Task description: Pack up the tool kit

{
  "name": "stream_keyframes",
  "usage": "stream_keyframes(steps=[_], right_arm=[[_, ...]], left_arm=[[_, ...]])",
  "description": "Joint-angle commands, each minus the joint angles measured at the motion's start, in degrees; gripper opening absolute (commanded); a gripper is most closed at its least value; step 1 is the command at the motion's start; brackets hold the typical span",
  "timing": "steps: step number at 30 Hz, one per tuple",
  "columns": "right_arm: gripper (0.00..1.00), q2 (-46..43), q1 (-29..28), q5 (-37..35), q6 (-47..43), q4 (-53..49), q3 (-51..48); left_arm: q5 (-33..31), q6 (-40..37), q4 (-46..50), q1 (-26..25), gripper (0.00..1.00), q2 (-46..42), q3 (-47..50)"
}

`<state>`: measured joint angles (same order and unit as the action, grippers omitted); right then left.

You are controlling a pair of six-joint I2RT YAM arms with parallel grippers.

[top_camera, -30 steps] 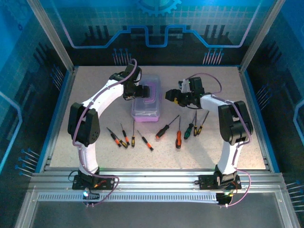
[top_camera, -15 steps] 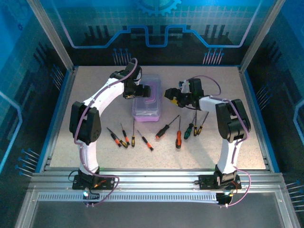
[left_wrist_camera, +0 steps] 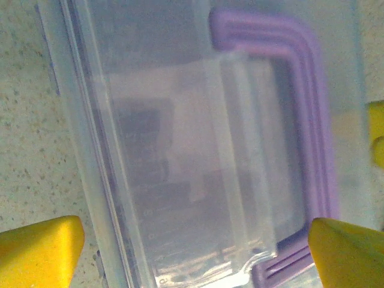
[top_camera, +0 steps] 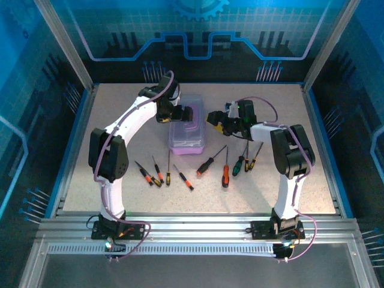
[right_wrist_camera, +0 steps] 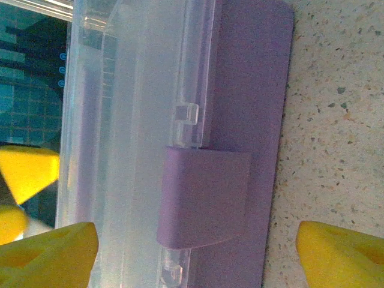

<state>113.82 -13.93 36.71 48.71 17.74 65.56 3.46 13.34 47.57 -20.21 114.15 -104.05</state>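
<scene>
Speckled beige tabletop [top_camera: 324, 180] inside an aluminium-framed enclosure with blue-lit panels; both arms reached to the far middle of it. Item: tool kit case [top_camera: 187, 129], purple base under a clear lid, lying flat at centre table between the two wrists, its purple handle [left_wrist_camera: 312, 120] folded against the lid. Item: purple latch [right_wrist_camera: 204, 198], on the case's right side, facing the right wrist camera; whether it was fastened could not be told. Item: left gripper [top_camera: 180, 114], over the far end of the case, jaws spread wide, one yellow fingertip [left_wrist_camera: 39, 252] beyond the case's edge above the table and the other at the handle side, so only part of the case's width lay between them. Item: right gripper [top_camera: 215, 120], just beside the case's right side, jaws likewise wide, its fingertips [right_wrist_camera: 342, 255] standing either side of the latch, nothing held. Item: screwdrivers [top_camera: 225, 174], loose on the table in a ragged row on the near side of the case, orange-black handles to the left, red and green ones to the right, all outside the case.
</scene>
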Motion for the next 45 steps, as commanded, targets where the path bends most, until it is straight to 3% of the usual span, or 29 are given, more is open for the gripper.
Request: stream_keyframes(steps=[1,11,16,20,24,27,45], right_arm=[[0.86,0.72,-0.86,1.29,0.75,1.36,-0.17],[0.88,-0.04,-0.88,1.44,-0.24,0.96,-0.55],[0.89,0.65,-0.92,2.78,1.57,4.28,-1.41],[0.89,3.20,-0.97,7.17,5.04,11.52,-1.85],[0.89,4.98,-1.02,8.35,5.39,13.31,-1.18],[0.90,5.35,-1.25,8.75,6.05,14.24,-0.72],[0.89,9.50,-3.73,12.67,16.31,26.72,2.82]], left_arm=[[-0.62,-0.19,2.97,0.41,0.97,2.30,-3.03],[-0.14,-0.63,3.93,0.78,0.96,6.36,-2.28],[0.67,0.13,1.27,1.55,0.87,5.52,1.37],[5.79,0.88,-2.51,3.91,0.83,3.44,5.14],[15.82,2.18,-8.16,7.95,0.80,1.66,9.69],[18.47,1.68,-9.35,9.69,0.79,1.25,10.98],[18.49,-2.78,-7.92,9.75,0.80,1.34,10.97]])
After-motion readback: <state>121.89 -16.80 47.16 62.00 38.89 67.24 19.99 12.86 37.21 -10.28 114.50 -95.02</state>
